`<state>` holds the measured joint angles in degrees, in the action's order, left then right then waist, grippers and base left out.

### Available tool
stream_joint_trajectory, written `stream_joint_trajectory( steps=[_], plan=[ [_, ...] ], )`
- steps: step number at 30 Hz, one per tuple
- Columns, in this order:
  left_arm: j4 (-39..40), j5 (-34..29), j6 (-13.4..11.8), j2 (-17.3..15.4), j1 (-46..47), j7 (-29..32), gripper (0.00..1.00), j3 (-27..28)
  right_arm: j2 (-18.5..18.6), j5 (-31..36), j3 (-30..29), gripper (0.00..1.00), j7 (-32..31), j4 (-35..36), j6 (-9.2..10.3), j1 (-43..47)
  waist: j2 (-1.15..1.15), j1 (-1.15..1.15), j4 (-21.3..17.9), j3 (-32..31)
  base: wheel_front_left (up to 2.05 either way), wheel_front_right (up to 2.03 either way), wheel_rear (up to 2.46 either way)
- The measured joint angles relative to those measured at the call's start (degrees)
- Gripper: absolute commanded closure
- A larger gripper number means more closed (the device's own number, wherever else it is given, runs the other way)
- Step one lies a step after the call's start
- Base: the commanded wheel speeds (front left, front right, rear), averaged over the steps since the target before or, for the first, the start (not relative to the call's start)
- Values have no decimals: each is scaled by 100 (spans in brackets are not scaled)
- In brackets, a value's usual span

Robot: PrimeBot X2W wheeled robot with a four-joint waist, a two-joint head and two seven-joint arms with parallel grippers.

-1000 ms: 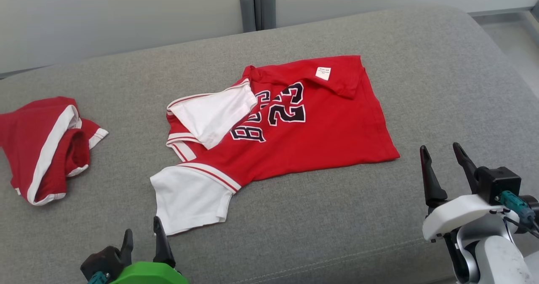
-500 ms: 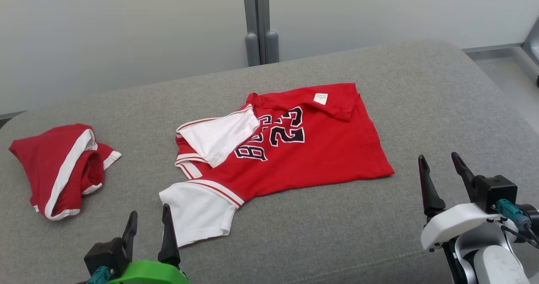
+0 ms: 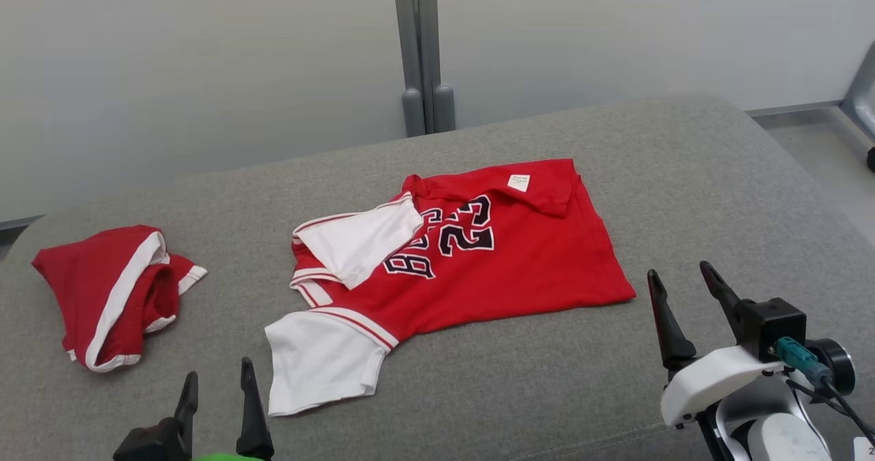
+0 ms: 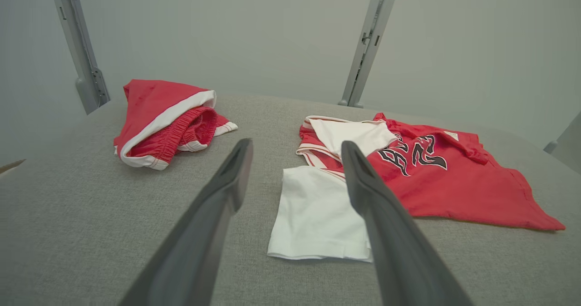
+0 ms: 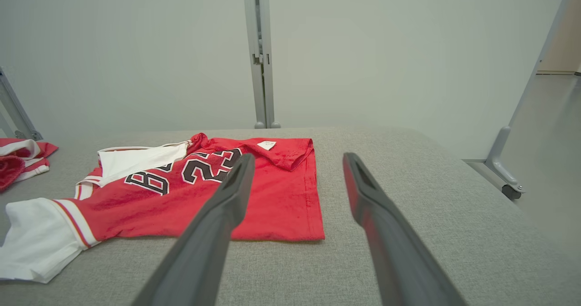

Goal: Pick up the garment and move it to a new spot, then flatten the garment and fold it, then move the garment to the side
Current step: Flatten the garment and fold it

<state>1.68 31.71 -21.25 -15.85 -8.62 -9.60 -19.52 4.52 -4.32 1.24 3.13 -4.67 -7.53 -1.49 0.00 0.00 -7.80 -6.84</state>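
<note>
currently i see the jersey (image 3: pixel 533 269) lying in the middle of the grey surface (image 3: pixel 718 174), spread mostly flat but untidy, with its sleeves toward my left and its straight edge toward my right. the number (image 3: pixel 465 225) printed on it faces up. one white sleeve, the folded sleeve (image 3: pixel 359 242), is turned back over the red body and hides part of the lettering. the near sleeve (image 3: pixel 321 358) lies flat on the surface at the jersey's front left corner. along the far edge the red cloth is rolled over in a fold, and a small white tag (image 3: pixel 519 182) sits on it. my left hand (image 3: pixel 219 369) is raised above the surface at the front left, fingers spread wide and holding nothing, just beside the near sleeve without touching it as far as i can tell. in the left wrist view the left hand (image 4: pixel 296 145) points between the jersey and the shorts (image 3: pixel 102 290). those shorts are a bunched red heap with white trim at the far left of the surface, well apart from the jersey. my right hand (image 3: pixel 679 269) is at the front right, also wide and empty, near the jersey's right corner but clear of it. in the right wrist view the right hand (image 5: pixel 298 157) points along the jersey's right edge. a grey post (image 3: pixel 418 44) stands behind the surface.
</note>
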Motion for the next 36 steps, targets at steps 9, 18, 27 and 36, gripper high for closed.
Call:
stream_joint_trajectory(
  steps=[9,18,27,36],
  plan=[
    [241,-8,-144,-92,-196,97,0,11,-16,7,23,0,0,27,0,1,0,0,22,24,0,0,0],
    [298,-19,-171,-90,-196,124,0,-52,-16,10,93,0,7,-4,0,-57,0,0,67,80,0,0,0],
    [321,-52,-197,-118,-181,130,0,-64,-4,9,79,0,33,-34,0,-127,0,0,106,133,0,0,0],
    [324,-64,-197,-119,-93,141,0,-116,5,7,104,0,51,-54,0,-227,0,0,158,232,0,0,0]
  ],
)
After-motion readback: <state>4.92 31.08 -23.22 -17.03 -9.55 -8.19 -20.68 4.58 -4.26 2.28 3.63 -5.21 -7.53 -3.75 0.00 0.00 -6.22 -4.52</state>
